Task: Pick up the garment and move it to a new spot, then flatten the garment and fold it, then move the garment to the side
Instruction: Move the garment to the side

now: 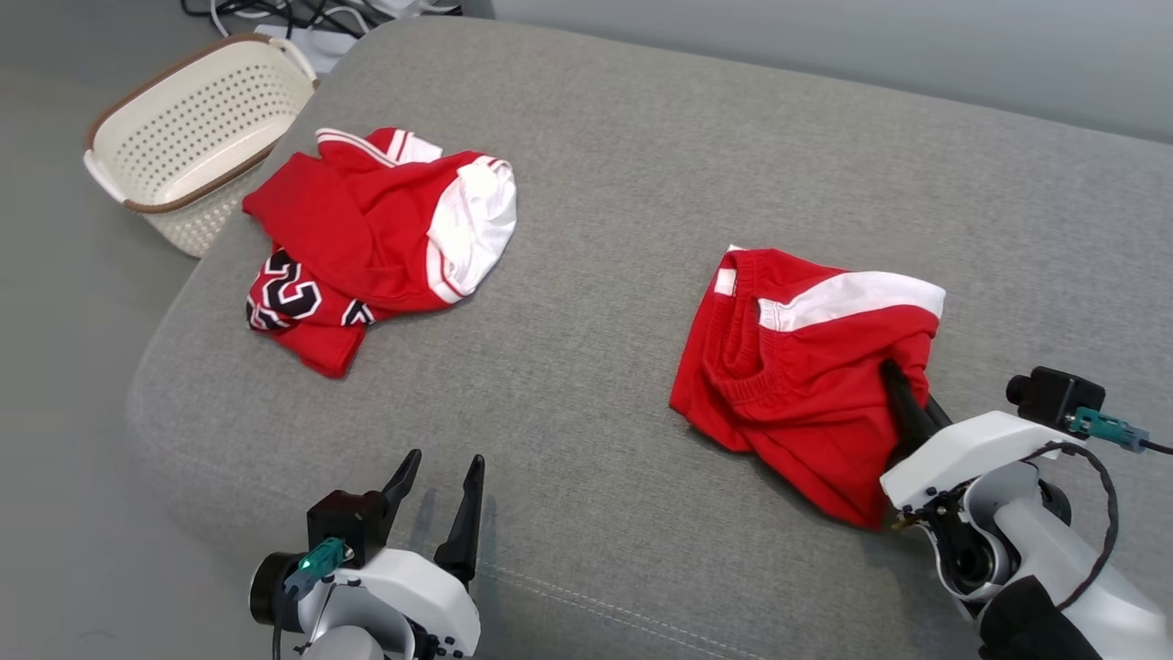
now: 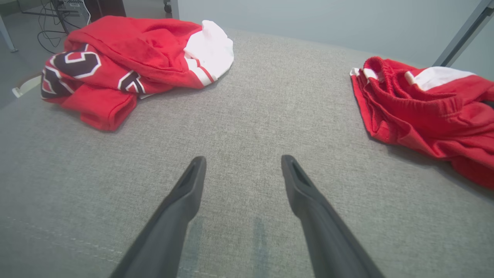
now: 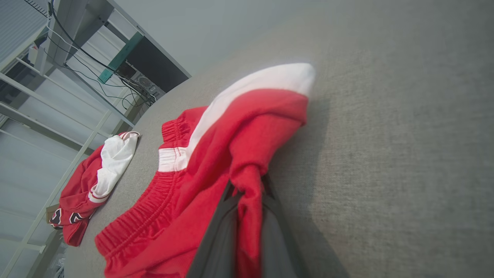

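Right of frame on the grey cushion (image 1: 596, 275), the red shorts (image 1: 797, 367) — seemingly soft, light, apt to sag, best gripped at a bunched edge — sit pinched in the closed fingers of the right gripper (image 1: 903, 390); the left gripper (image 1: 444, 458) gapes empty, lower left.

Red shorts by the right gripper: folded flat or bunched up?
Bunched up: the red shorts lie rumpled in uneven layers, and the right gripper pinches one fold.

Holds the left pincer (image 1: 445, 456) low at the near left, its two dark fingers spread wide and pointing forward. Angles the right arm (image 1: 971, 458) in from the lower right, pale wrist tilted inward, and clamps the right pincer (image 3: 249, 183) tight on a fold of the garment (image 3: 216, 154).
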Robot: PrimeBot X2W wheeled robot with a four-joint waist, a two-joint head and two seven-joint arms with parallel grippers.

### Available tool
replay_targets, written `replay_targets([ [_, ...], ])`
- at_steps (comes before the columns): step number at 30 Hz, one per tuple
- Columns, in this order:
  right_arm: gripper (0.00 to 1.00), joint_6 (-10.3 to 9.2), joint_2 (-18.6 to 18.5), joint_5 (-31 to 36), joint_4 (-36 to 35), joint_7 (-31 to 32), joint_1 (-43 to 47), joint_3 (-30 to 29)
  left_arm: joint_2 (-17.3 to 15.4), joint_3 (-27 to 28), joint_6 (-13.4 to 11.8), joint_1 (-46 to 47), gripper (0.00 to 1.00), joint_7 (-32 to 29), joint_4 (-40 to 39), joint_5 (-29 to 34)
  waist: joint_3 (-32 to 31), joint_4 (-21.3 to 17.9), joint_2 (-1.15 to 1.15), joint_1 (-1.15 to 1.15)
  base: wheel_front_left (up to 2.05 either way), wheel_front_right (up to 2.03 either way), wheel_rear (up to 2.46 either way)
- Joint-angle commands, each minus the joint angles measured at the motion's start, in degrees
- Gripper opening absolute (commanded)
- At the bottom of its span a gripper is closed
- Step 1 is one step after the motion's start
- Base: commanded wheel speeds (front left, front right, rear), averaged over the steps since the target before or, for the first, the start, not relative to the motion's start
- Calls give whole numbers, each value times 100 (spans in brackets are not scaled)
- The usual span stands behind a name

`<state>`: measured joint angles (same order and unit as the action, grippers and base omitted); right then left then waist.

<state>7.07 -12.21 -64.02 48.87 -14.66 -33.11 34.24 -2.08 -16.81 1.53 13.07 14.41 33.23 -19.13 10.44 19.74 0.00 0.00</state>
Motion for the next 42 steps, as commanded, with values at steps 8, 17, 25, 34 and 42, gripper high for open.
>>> replay_targets([
  [8,0,42,-122,440,-256,-33,282,-369,-80,342,81,-64,100,59,-200,241,-285,-563,0,0,0,0,0],
  [17,0,42,6,860,-331,-33,392,-827,-80,488,213,28,100,59,-218,461,-347,-1843,0,0,0,0,0],
  [25,0,42,79,1046,-315,-33,497,-983,-80,612,249,74,100,59,-238,557,-289,-2776,0,0,0,0,0],
  [34,0,42,88,1084,-215,-33,412,-1025,-80,751,278,182,100,59,-349,752,-36,-3161,0,0,0,0,0],
  [42,0,42,-158,1287,395,-33,-376,-1246,-80,857,295,325,100,59,-362,907,245,-2887,0,0,0,0,0],
])
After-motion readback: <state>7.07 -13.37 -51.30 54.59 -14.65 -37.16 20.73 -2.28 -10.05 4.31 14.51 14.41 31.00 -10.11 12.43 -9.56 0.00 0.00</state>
